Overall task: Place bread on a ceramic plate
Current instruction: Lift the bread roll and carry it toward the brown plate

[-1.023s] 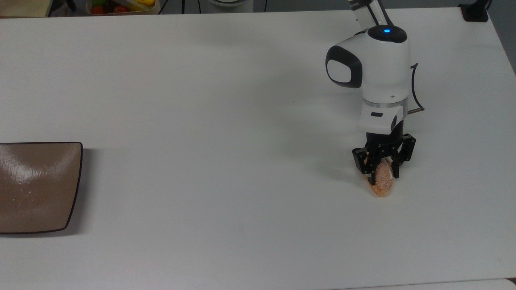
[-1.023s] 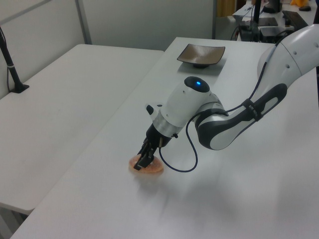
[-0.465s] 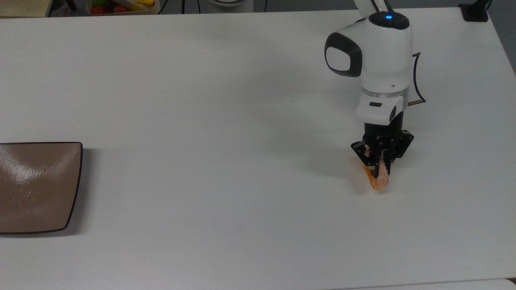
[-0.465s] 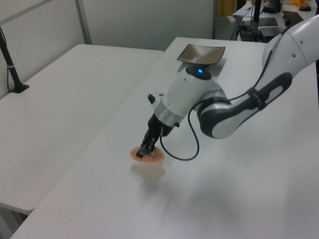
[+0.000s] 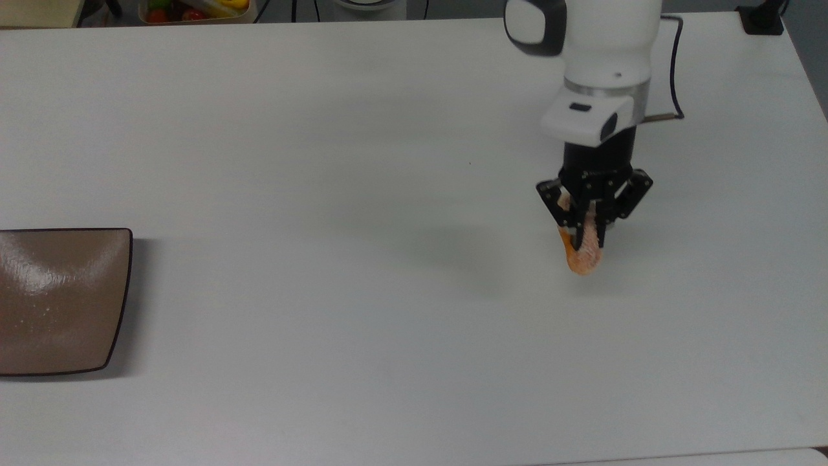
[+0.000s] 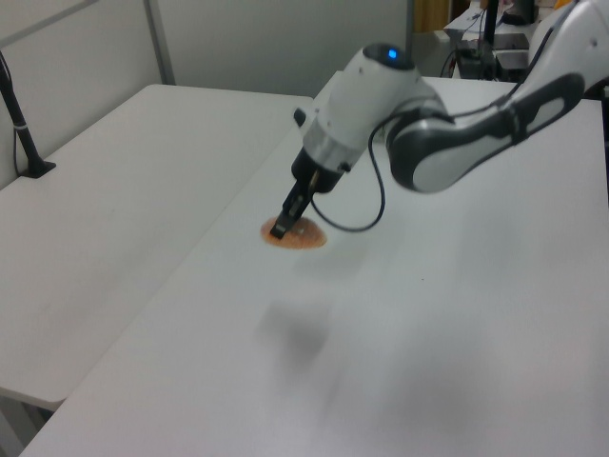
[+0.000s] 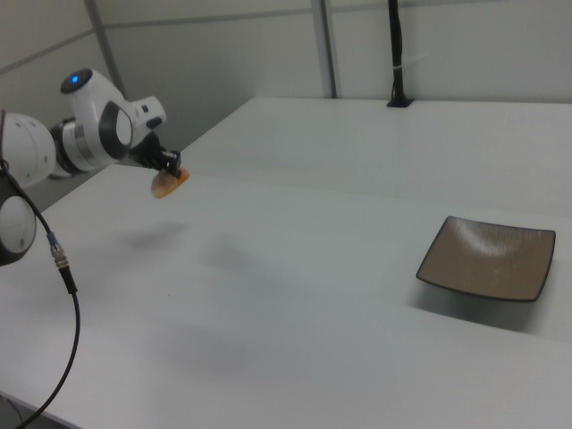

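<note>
My gripper (image 5: 587, 230) is shut on the bread (image 5: 579, 254), a small orange-tan bun held in the air above the white table (image 5: 362, 194), with its shadow below on the tabletop. In the left view the gripper (image 6: 284, 226) pinches the bread (image 6: 303, 235) from above. In the right view the gripper (image 7: 170, 165) carries the bread (image 7: 167, 184) at the right view's left. The ceramic plate (image 5: 58, 301), glossy brown and square, lies bare at the top view's left edge, far from the bread. The ceramic plate (image 7: 487, 257) sits at the right view's right.
A tray of coloured food items (image 5: 194, 10) stands beyond the table's far edge at the top view's upper left. A black post (image 6: 21, 124) rises from a second white table (image 6: 105, 209) at the left view's left. The arm's black cable (image 5: 673, 65) loops beside the wrist.
The gripper closed on the bread, lifted it off the table and carried it up and slightly toward the top view's left. The plate has not moved.
</note>
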